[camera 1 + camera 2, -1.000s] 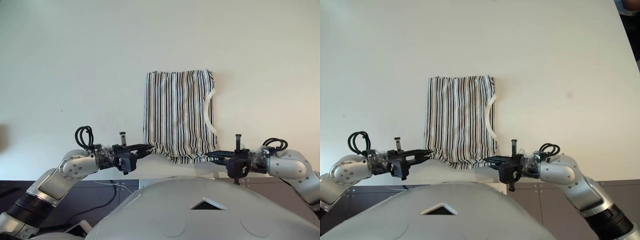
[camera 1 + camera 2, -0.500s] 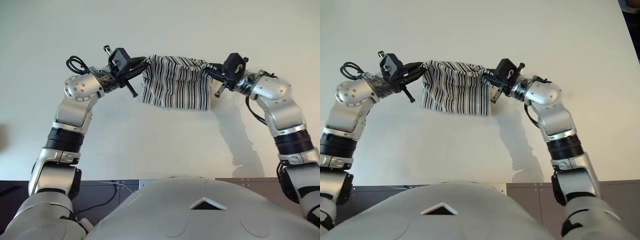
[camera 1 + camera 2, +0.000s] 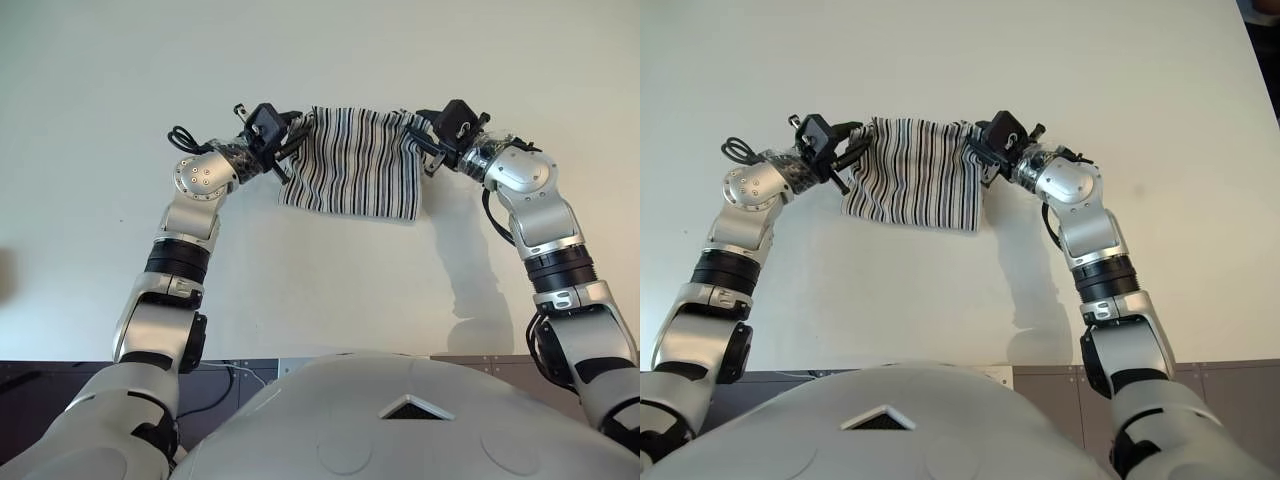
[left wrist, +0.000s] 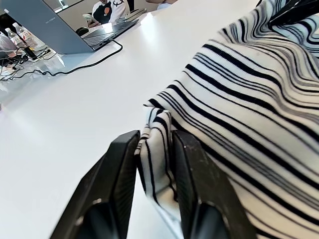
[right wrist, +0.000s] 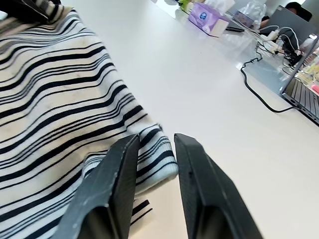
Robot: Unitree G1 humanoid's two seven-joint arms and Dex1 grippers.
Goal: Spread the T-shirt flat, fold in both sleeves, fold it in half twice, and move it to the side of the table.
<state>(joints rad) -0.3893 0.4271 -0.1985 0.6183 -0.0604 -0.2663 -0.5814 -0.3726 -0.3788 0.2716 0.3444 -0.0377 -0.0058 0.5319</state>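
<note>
The black-and-white striped T-shirt (image 3: 350, 165) lies folded into a short band on the white table (image 3: 300, 290), far from me at mid-width. My left gripper (image 3: 297, 135) is at its far left corner; in the left wrist view the gripper (image 4: 154, 137) is shut on a bunched fold of the striped cloth (image 4: 239, 99). My right gripper (image 3: 422, 138) is at the far right corner; in the right wrist view the gripper (image 5: 155, 140) pinches the cloth's corner (image 5: 60, 89). Both arms stretch far forward over the table.
The table's near edge (image 3: 250, 357) runs just in front of me. Farther along the table stand a laptop (image 4: 65, 30) with a black cable (image 4: 75, 67), a tissue box (image 5: 209, 22), another cable (image 5: 259, 94) and a second laptop (image 5: 304, 97).
Both grippers carried the T-shirt's near hem from the table's front up and over to its far edge, folding it in half. Since half a second ago the left gripper moved inward.
</note>
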